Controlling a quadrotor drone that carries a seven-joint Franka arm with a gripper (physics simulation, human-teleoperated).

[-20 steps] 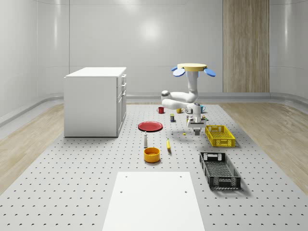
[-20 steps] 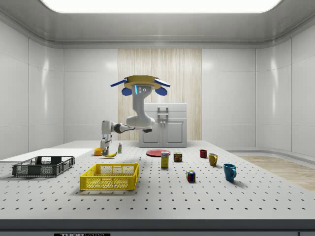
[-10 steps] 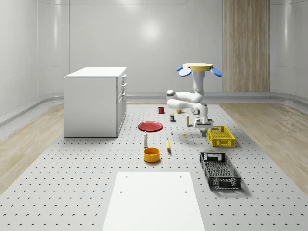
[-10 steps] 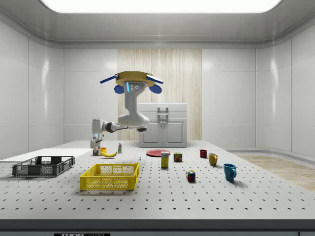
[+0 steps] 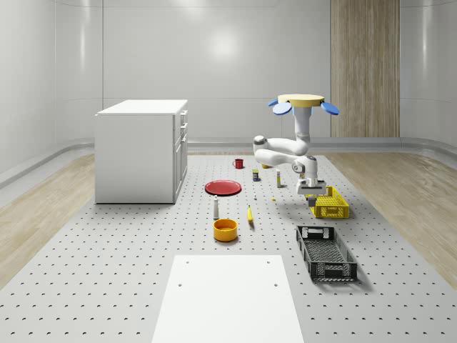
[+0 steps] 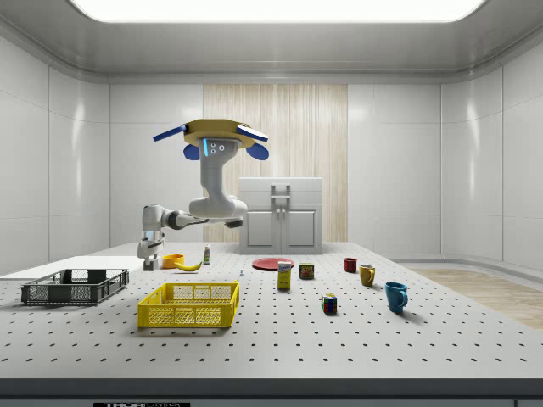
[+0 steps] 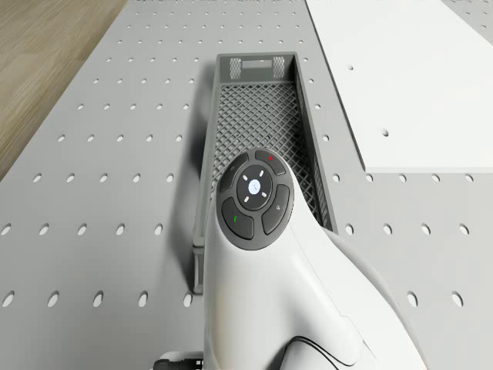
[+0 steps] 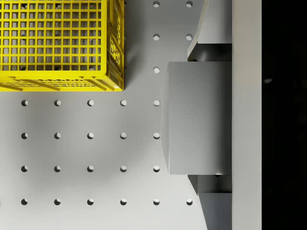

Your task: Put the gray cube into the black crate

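Shifted since a second ago: drone [image 5: 300, 101] and arm carried toward the whole-scene view's right, from behind the red plate's side to beside the yellow crate [image 5: 328, 202]; in the side view, carried leftward toward the black crate [image 6: 75, 286]. Now hovering high above the perforated desk [image 5: 128, 271], arm reaching down and forward, tool [image 5: 313, 191] hanging in the air just beside the yellow crate's near end, at about 12 o'clock from the black crate [image 5: 326, 253] in the whole-scene view. Tool clenched on the gray cube [image 8: 196, 117]: in the wrist view, the cube pressed between two fingers [image 8: 214, 203], one at each end, well clear of the desk below, with the yellow crate's corner [image 8: 62, 45] off to one side. In the drone view, the arm's wrist housing in front of the black crate [image 7: 256, 92], the crate's mesh floor bare, a white mat [image 7: 408, 77] beside it. Elsewhere on the desk: red plate [image 5: 223, 187], orange bowl [image 5: 225, 229], banana [image 5: 250, 214], white cabinet [image 5: 141, 150] at about 10 o'clock from the bowl; mugs and small boxes in the side view toward the right.
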